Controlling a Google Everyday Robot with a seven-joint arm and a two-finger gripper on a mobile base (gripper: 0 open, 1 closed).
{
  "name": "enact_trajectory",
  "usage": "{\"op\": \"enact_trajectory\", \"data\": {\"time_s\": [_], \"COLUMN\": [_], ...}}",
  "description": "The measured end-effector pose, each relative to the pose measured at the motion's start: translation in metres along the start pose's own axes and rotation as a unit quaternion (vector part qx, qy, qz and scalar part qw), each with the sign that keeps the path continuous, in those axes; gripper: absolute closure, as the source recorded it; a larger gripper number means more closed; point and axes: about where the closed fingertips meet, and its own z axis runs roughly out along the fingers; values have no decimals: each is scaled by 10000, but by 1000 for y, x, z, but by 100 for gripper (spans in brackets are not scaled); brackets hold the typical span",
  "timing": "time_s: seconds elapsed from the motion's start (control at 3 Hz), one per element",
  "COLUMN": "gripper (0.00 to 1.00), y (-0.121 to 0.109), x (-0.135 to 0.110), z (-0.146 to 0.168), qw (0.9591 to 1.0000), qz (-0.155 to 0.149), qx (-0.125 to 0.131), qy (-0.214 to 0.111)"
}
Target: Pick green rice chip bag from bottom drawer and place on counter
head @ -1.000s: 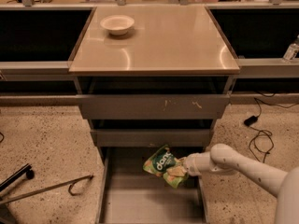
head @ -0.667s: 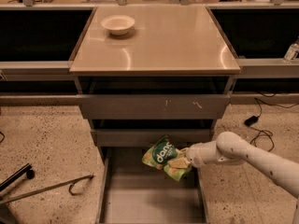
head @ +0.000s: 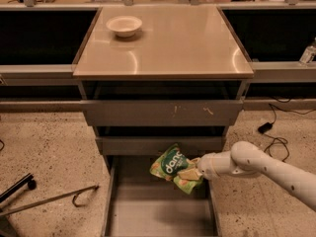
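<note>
The green rice chip bag (head: 174, 169) is a crinkled light-green bag with a dark green round logo. It hangs above the open bottom drawer (head: 158, 216), just in front of the middle drawer's front. My gripper (head: 195, 172) comes in from the right on a white arm and is shut on the bag's right side. The bag is clear of the drawer's flat grey floor. The beige counter (head: 168, 43) lies above the three drawers, well above the bag.
A white bowl (head: 124, 25) sits on the counter's far left. The two upper drawers (head: 163, 112) stick out a little. A metal hooked rod (head: 54, 199) lies on the speckled floor at left. Cables (head: 269, 127) lie at right. Dark shelves flank the cabinet.
The bag has risen off the drawer floor and moved slightly up and back with the gripper. The arm has lifted.
</note>
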Motion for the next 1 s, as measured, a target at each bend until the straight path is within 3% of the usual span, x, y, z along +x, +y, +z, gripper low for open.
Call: {"op": "enact_trajectory", "data": {"time_s": [0.67,1.0], "gripper": [100,100], "y": [80,124], "x": [-54,-125], "z": [-66,-112], "qw": [9982,9925], "qz": [-530,-1139], "qx": [74,-117], "qy": [-273,-417]}}
